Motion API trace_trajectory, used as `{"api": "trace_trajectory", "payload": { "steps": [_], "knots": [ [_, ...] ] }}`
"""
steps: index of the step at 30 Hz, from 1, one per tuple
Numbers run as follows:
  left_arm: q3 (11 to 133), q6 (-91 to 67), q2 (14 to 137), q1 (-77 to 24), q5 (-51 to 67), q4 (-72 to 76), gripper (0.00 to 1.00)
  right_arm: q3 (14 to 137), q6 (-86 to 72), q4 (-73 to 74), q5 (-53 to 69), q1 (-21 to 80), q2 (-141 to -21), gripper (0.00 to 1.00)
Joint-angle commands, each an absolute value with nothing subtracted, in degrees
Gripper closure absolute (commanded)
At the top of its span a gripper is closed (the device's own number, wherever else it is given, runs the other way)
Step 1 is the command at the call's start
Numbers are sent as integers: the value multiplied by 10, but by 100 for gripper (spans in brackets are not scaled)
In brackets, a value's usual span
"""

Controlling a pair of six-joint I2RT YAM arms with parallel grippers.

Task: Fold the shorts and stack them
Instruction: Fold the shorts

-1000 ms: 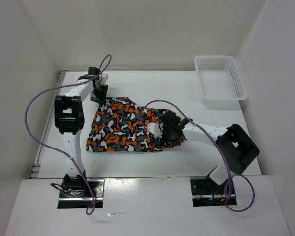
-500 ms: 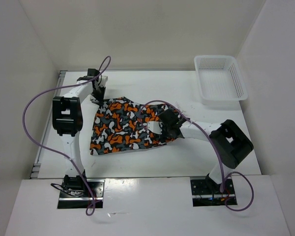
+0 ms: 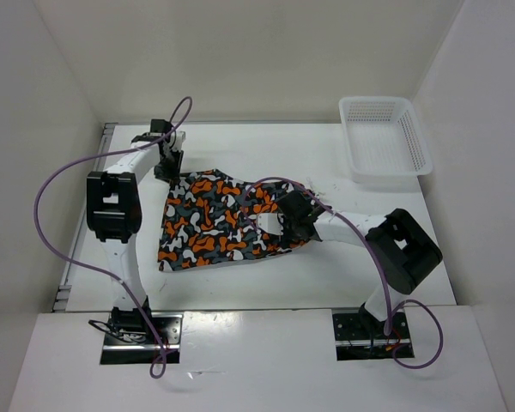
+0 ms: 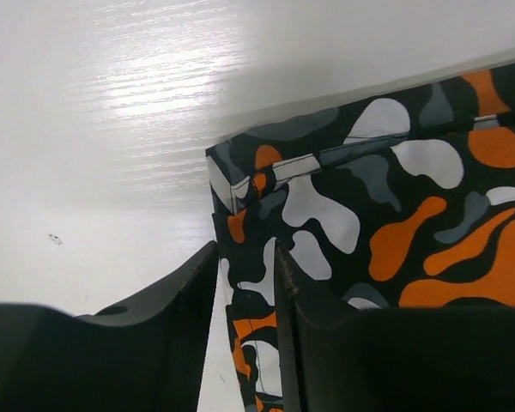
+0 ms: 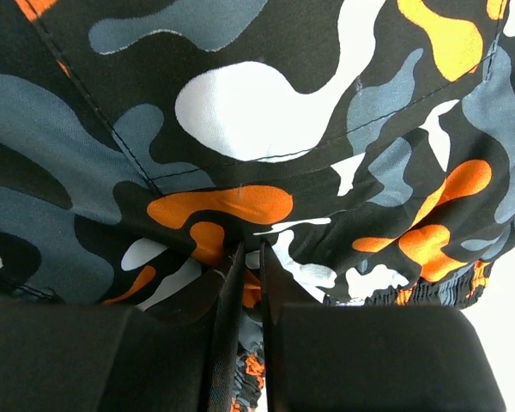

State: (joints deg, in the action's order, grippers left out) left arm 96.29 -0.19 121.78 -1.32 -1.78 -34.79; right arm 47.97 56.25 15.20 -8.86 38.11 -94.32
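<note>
shorts [image 3: 215, 225]: long axis left-right
left gripper [image 4: 245, 251]: slightly apart, far-left corner
right gripper [image 5: 251, 251]: pinching right-end fold
basket [image 3: 374, 102]: far right, well apart

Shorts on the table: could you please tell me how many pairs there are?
1: the pair of shorts lies folded in half on the table, left of centre; another beneath it could be hidden.

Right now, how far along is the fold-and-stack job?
Done: first fold made; the shorts lie folded in half on the table, no stack started. In hand: the right gripper pinches cloth at their right side, the left gripper straddles their far-left corner. Left: the remaining folds and the stacking.
</note>
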Motion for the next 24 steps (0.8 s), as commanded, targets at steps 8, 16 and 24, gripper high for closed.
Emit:
{"api": "trace_trajectory", "payload": {
  "steps": [8, 16, 24],
  "knots": [
    [980, 0, 1252, -11, -33, -324, 48, 489, 584, 161, -89, 378, -945, 83],
    [975, 0, 1258, 2, -28, -323, 75, 489, 590, 166, -89, 378, -940, 83],
    [968, 0, 1223, 2, -28, -318, 72, 489, 595, 161, -89, 378, -940, 83]
  ]
}}
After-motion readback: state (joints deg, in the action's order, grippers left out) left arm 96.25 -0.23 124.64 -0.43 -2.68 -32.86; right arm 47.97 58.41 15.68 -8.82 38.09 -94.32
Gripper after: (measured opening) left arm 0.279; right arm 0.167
